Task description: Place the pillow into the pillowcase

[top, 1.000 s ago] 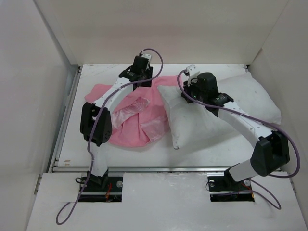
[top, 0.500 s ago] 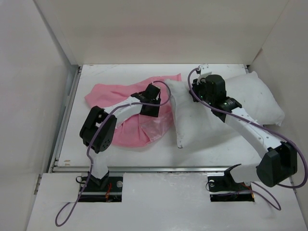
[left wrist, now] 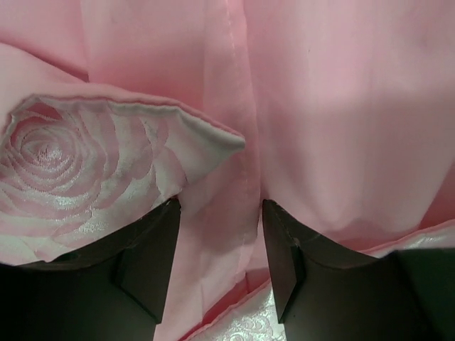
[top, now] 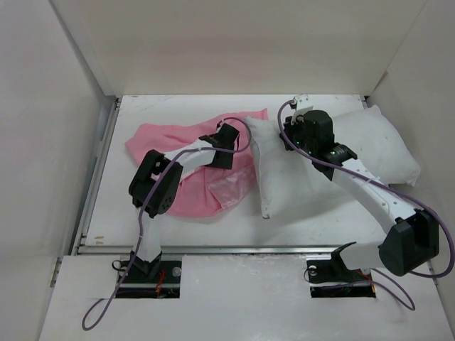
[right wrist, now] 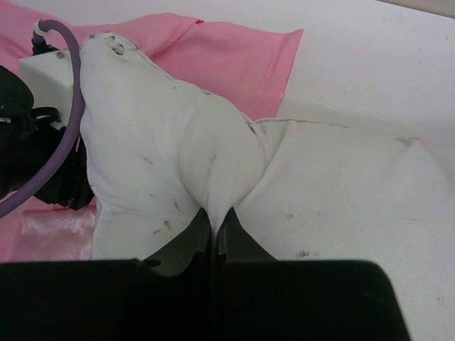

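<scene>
Pink pillowcase [left wrist: 320, 106] hem lies between the parted fingers [left wrist: 146, 256] of my left gripper [left wrist: 220, 249], ready to pinch; my right gripper [right wrist: 215, 238], clamped on a pillow [right wrist: 178, 156] fold, can steer that end inside.

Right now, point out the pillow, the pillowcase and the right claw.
pillow [top: 377, 138]: top external view, its bare right half.
pillowcase [top: 156, 135]: top external view, its far left matte part.
right claw [right wrist: 215, 217]: right wrist view, midway between fingertips pinching the pillow.
</scene>
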Action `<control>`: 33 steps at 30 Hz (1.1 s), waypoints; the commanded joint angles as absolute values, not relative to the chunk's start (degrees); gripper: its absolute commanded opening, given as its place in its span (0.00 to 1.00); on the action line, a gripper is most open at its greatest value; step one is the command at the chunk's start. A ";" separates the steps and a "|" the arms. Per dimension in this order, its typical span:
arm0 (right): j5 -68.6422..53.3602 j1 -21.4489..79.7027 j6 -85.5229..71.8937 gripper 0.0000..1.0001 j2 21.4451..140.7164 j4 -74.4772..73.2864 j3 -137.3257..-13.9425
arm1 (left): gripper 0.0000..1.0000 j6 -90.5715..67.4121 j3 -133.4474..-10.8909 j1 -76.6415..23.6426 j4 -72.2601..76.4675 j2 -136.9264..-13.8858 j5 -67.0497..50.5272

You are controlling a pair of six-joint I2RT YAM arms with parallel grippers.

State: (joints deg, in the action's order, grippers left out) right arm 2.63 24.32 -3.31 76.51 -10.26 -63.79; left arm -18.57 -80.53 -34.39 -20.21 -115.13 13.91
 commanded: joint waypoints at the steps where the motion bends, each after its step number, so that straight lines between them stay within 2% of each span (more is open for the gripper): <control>1: 5.01 23.64 -3.60 0.00 75.93 -6.68 -64.69 | 0.47 -18.28 -82.18 -34.98 -19.69 -115.04 13.89; 3: 5.53 23.64 -3.60 0.00 75.94 -6.68 -64.69 | 0.39 -18.28 -82.18 -34.98 -19.69 -115.05 13.89; 4: 5.54 23.64 -3.60 0.00 76.46 -6.68 -65.21 | 0.33 -18.28 -82.18 -34.98 -19.69 -115.57 14.84; 5: 5.54 23.64 -3.60 0.00 76.46 -6.68 -65.21 | 0.15 -18.80 -83.48 -34.98 -20.38 -115.58 15.46; 8: 6.06 23.64 -3.60 0.00 76.46 -7.21 -65.21 | 0.00 -18.81 -84.02 -34.98 -21.61 -115.58 17.92; 17: 3.17 23.64 -3.08 0.00 76.46 -7.21 -65.21 | 0.00 -19.34 -84.55 -34.98 -24.96 -109.43 22.85; 28: -18.79 23.64 6.93 0.00 75.32 -9.91 -64.07 | 0.00 -20.39 -86.31 -34.98 -24.96 -97.57 24.97; 33: -22.49 23.64 9.14 0.00 77.60 -11.87 -64.07 | 0.00 -20.92 -86.83 -35.68 -26.98 -95.46 25.48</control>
State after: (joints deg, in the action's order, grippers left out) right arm -15.66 23.59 5.93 77.08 -13.72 -63.66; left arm -19.99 -84.79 -34.89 -24.71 -97.97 24.03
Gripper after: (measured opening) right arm 0.058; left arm 0.007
